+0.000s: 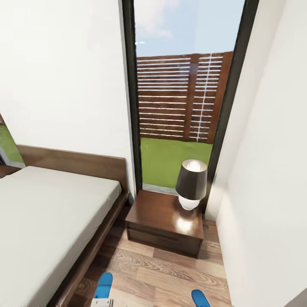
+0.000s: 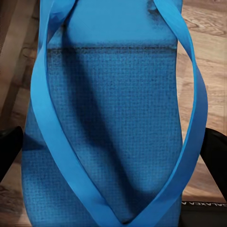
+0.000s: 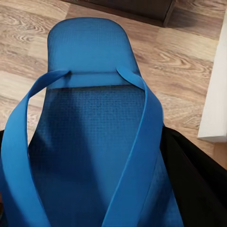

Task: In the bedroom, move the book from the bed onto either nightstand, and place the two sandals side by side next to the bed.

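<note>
Two bright blue sandals poke into the bottom of the head view, one (image 1: 103, 285) beside the bed frame and the other (image 1: 199, 297) further right, over the wood floor. My left gripper (image 2: 113, 158) is shut on the first sandal (image 2: 109, 109), with a black finger (image 2: 9, 153) at each side edge. My right gripper (image 3: 92, 189) is shut on the other sandal (image 3: 90, 118) in the same way. The bed (image 1: 42, 221) with its off-white mattress lies at the left. A dark wood nightstand (image 1: 157, 217) stands beside it under the window. The book is out of view.
A lamp (image 1: 191, 184) with a dark shade stands on the right half of the nightstand. A tall dark-framed window (image 1: 183, 94) is behind it. A white wall (image 1: 268, 192) closes the right side, leaving a narrow strip of plank floor (image 1: 162, 277) between it and the bed.
</note>
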Tool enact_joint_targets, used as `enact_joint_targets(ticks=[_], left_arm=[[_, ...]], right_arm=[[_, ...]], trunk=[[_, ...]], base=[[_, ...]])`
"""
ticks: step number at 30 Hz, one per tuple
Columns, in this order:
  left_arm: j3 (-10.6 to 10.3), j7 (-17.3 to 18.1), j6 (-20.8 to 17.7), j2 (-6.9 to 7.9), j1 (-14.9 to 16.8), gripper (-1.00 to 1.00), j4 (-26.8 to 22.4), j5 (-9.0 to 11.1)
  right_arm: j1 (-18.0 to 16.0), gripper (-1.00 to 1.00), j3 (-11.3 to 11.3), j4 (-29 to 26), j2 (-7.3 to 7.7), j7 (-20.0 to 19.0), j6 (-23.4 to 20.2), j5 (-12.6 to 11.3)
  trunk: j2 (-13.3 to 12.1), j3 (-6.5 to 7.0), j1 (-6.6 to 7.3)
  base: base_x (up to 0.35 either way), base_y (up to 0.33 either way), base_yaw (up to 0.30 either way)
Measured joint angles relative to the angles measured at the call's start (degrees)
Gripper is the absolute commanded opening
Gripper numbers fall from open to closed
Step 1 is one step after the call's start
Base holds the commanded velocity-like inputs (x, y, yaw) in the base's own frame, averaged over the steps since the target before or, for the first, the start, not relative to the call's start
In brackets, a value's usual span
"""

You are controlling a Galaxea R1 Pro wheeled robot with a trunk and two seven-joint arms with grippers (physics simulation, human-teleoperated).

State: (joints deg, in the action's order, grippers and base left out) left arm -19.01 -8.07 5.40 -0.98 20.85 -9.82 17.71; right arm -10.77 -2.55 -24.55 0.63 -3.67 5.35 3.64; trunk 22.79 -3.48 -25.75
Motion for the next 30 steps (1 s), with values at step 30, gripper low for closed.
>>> enact_joint_targets(ticks=[30], left_arm=[[-0.01, 0.00, 0.00, 0.00, -0.01, -1.00, -0.01, -0.08]], right_arm=[[-0.01, -1.00, 0.01, 0.01, 0.00, 0.00, 0.00, 0.01]], trunk=[[0.00, 0.00, 0.00]], base=[[0.000, -0.027, 0.219]])
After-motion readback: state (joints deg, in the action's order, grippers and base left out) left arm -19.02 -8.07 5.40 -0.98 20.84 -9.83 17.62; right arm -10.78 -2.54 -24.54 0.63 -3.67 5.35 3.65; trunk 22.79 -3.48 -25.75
